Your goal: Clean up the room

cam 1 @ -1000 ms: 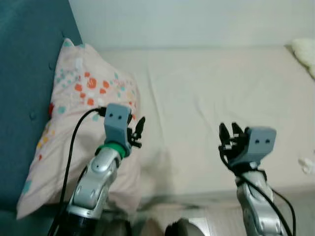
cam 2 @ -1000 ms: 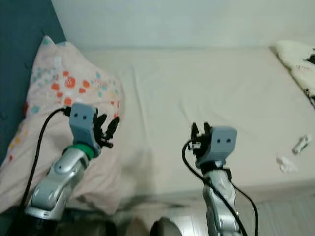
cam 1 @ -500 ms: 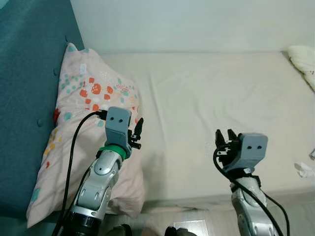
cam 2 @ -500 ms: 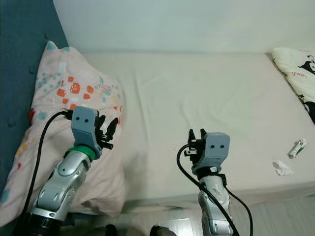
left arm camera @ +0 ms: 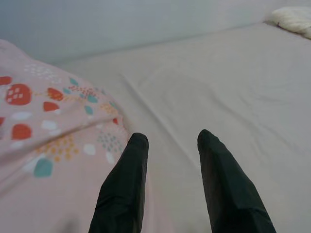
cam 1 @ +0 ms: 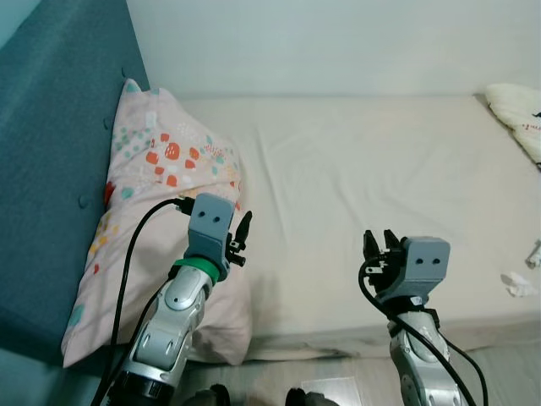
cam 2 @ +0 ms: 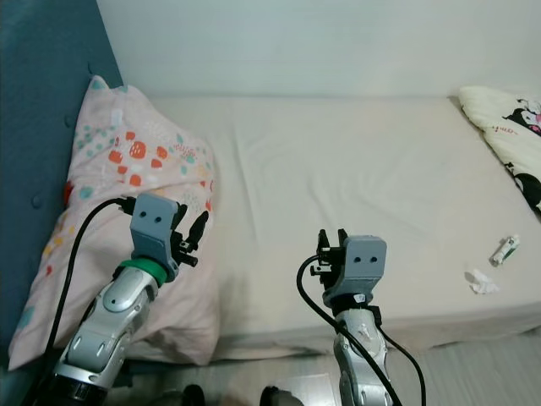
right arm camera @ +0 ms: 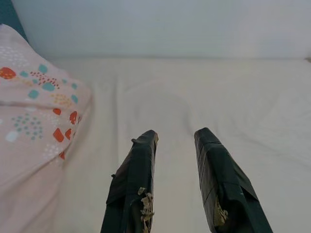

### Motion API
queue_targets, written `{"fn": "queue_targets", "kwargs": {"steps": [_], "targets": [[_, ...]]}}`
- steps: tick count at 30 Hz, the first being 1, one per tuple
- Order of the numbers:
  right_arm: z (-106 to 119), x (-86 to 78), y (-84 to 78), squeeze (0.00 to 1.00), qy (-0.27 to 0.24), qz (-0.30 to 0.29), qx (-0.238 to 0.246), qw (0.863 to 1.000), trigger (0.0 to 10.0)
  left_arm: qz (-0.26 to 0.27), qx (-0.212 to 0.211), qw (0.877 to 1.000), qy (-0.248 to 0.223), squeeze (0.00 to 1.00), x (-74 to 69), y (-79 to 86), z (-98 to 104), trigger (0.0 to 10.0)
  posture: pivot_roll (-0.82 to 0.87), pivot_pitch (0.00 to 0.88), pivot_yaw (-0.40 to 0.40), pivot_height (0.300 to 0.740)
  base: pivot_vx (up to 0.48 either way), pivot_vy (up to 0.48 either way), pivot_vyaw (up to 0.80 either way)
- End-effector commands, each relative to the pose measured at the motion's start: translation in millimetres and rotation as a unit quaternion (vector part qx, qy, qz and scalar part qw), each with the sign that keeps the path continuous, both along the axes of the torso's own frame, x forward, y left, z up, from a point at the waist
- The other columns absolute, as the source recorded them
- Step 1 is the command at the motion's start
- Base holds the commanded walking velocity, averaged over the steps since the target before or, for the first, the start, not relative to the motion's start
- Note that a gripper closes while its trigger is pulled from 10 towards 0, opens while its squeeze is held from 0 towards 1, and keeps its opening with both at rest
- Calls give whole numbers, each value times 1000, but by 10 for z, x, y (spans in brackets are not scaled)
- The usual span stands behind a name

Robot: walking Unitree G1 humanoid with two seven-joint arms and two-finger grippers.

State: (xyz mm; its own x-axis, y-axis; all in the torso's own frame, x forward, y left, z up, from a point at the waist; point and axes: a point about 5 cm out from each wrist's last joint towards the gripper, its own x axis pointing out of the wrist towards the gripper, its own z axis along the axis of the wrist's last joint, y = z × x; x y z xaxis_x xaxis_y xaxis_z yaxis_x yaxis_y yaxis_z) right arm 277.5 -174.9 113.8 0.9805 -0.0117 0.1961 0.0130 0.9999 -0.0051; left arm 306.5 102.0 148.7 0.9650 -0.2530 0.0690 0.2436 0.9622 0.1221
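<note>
Facing the bed with both grippers empty

Drawn back since a second ago, widening the view; left gripper and right gripper spread; crumpled tissue and small tube near bed's right edge, untouched.

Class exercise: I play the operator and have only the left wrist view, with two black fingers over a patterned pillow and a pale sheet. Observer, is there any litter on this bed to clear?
Observer: Yes. A crumpled white scrap lies near the bed's front edge, on the robot's far right.
Operator: Anything else beside it?
Observer: A small white tube with a green end lies just past the scrap, apart from it.
Operator: Is the right gripper holding anything?
Observer: No. The right gripper is open and empty above the sheet, well short of the scrap.
</note>
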Motion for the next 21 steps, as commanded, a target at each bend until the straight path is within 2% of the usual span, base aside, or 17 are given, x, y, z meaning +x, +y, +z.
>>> {"fn": "queue_targets", "kwargs": {"steps": [1, 12, 21], "targets": [[-64, -18, -49, 0, 11, -8, 1, 1000, 10000, -3, 9, 1000, 10, 0, -24, -20, -78, 10000, -31, 83, 18, 740, -326, 0, 0], [-67, 6, -24, 0, 8, -9, 3, 1000, 10000, -4, 12, 1000, 4, 0, -20, -12, -70, 10000, -23, 81, 21, 740, -327, 0, 0], [-104, 9, -69, 0, 17, -20, 8, 1000, 10000, -7, 13, 1000, 2, 0, -19, -25, -69, 10000, -22, 78, 22, 740, -328, 0, 0]]}}
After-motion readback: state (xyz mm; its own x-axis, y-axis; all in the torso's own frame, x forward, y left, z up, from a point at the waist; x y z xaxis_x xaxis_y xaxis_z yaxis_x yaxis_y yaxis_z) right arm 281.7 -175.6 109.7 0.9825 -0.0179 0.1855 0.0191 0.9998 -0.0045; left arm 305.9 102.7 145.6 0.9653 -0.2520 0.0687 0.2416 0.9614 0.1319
